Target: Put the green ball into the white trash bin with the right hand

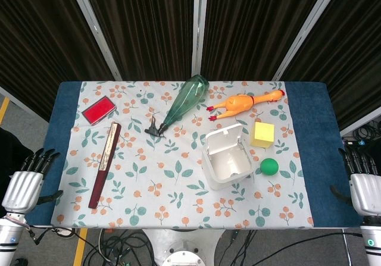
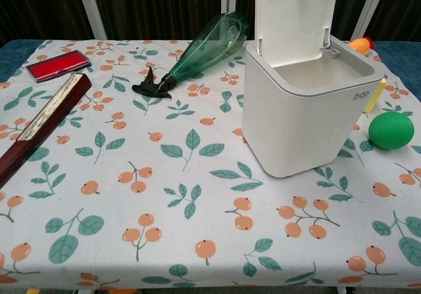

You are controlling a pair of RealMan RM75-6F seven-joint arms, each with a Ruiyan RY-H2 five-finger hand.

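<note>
Now | round green ball (image 2: 391, 130) beside boxy white trash bin (image 2: 309, 113) | right hand (image 1: 364, 185) fingers apart, empty

Silver-backed left hand (image 1: 24, 185) and right hand (image 1: 364, 188), black fingers.

A green spray bottle (image 1: 183, 104) lies on its side at the far middle. A rubber chicken (image 1: 244, 103) lies far right, a yellow block (image 1: 262, 134) nearer. A red case (image 1: 99, 109) sits far left, a folded fan (image 1: 105, 163) nearer.
</note>
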